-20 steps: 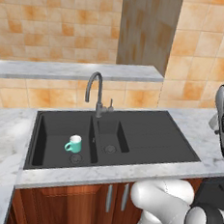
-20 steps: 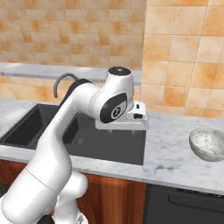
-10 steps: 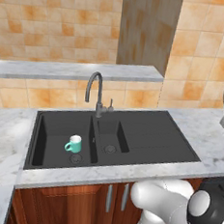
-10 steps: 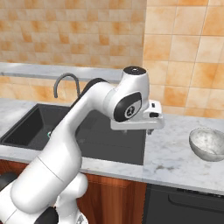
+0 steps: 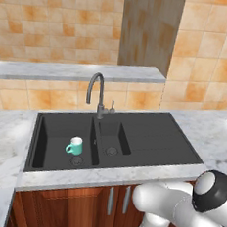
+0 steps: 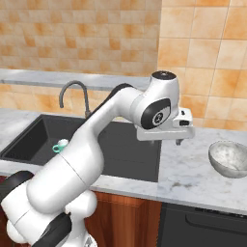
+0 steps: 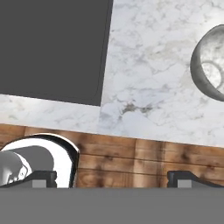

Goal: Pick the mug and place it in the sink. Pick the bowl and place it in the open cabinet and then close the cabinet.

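From the left base view, you look down on a black sink [image 5: 147,138] set into a pale marble worktop [image 5: 5,139]. The teal mug [image 5: 75,145] already stands upright in the left basin, mouth up, its loop handle turned to the left of the picture. By that, the mug step looks finished.

From the right base view, the white arm reaches over the worktop just right of the sink's edge. The tool [image 6: 166,141] hangs under the wrist, pointing down, well above the marble. The grey speckled bowl [image 6: 230,158] sits upright on the worktop to its right, well apart from it, mouth open to the ceiling.

From the hand view, the two finger tips [image 7: 41,178] stand spread wide with nothing between them; the tool is released. The bowl shows at the right edge. Being round, it has no long axis. To take it well, you would centre over one rim wall, one finger inside, one outside, then descend straight.
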